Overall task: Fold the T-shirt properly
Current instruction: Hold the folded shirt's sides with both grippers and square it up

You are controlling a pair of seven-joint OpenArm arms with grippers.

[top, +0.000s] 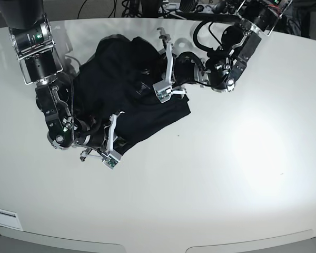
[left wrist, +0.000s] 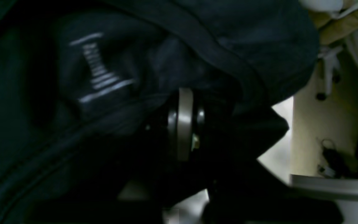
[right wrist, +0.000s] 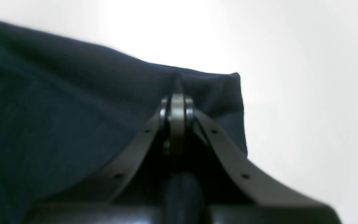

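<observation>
The black T-shirt lies bunched on the white table, left of centre in the base view. My right gripper is shut on a fold near the shirt's edge, and the cloth puckers at its tips. In the base view that arm lies at the shirt's near left corner. My left gripper is shut, with dark cloth draped over and around its fingers. A pale printed label shows inside the shirt just left of it. That arm reaches in from the far right.
Cables and equipment crowd the table's far edge. The left wrist view shows a beige surface with white cords off to its right. Bare white tabletop spreads to the right and front of the shirt.
</observation>
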